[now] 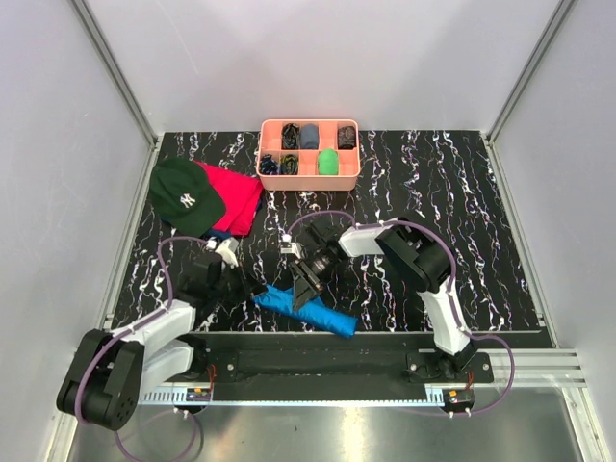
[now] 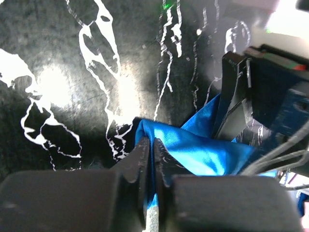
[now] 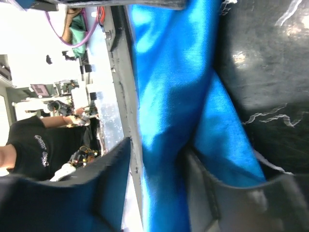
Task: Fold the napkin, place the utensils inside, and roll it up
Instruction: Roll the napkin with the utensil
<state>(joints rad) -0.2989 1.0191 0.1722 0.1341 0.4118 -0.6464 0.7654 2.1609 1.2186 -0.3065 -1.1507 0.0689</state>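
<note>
The left hand point(image 2: 150, 147) pinched one end of the bundled napkin point(image 2: 203, 152). The right hand point(image 3: 157, 169) straddled it, grip unclear. No utensils showed, so the rolling looked unfinished.

top view: napkin point(image 1: 325, 318) mid hid under right gripper point(image 1: 304, 293) | R wrist: napkin runs off top+bottom edges | L wrist: cloth end lost btwn left gripper point(image 2: 150, 145) fingers | pink tray point(image 1: 310, 180) contents too small to ID

Gripper point(image 3: 157, 166) mine, jaws apart, straddling bunched bright blue napkin point(image 3: 164, 87). Black marbled table point(image 3: 270, 63) at right. Person point(image 3: 29, 145) in black shirt beyond table edge.
</note>
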